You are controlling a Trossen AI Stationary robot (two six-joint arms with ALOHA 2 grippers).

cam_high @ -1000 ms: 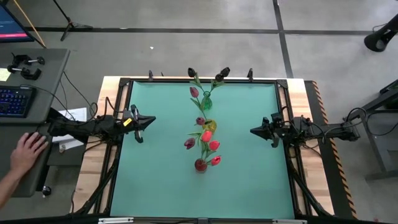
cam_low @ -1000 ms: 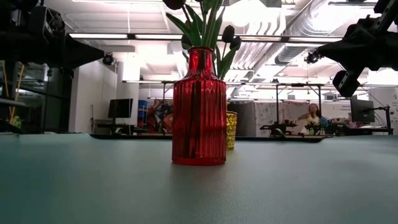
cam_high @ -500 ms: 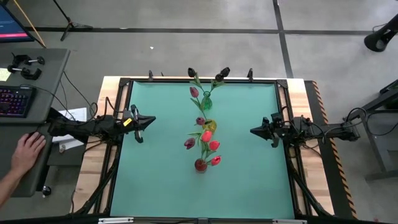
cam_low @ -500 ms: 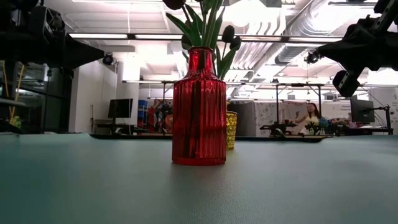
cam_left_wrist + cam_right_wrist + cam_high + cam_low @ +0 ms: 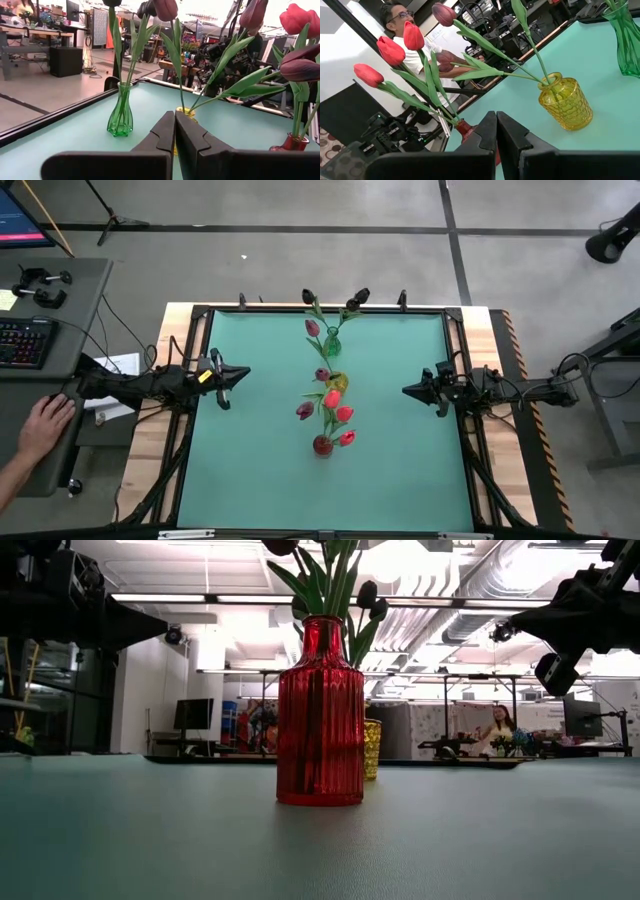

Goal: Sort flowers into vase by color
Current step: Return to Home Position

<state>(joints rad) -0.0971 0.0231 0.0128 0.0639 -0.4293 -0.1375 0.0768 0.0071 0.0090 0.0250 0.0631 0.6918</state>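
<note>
My left claw [image 5: 238,372] hangs over the left edge of the table [image 5: 260,470], pointing inward. Its two fingers are clenched together on nothing. My right claw [image 5: 410,390] hangs over the right edge and faces it across the green surface, likewise clenched and empty. Both are well apart from the flowers [image 5: 344,414], which all stand in three vases set in a line down the middle of the table, between my two arms. The green vase [image 5: 332,343] is nearest the far edge, with dark heads spreading above it toward the table's frame. The yellow vase [image 5: 338,383] sits in the middle of the line, and the red vase [image 5: 322,445] is nearest the front edge. From table height the red vase stands upright in front and covers most of the yellow one behind it. Past my right claw I see three red tulips [image 5: 390,50] on stems that run down to the red vase, while a maroon tulip [image 5: 443,14] leans out on a stem that drops into the yellow vase. Past my left claw the green vase holds upright stems and leaves, though I cannot tell the colour of every head above it. Off the table, a person's hand [image 5: 45,425] rests on a side desk [image 5: 60,300] beyond my left arm.
</note>
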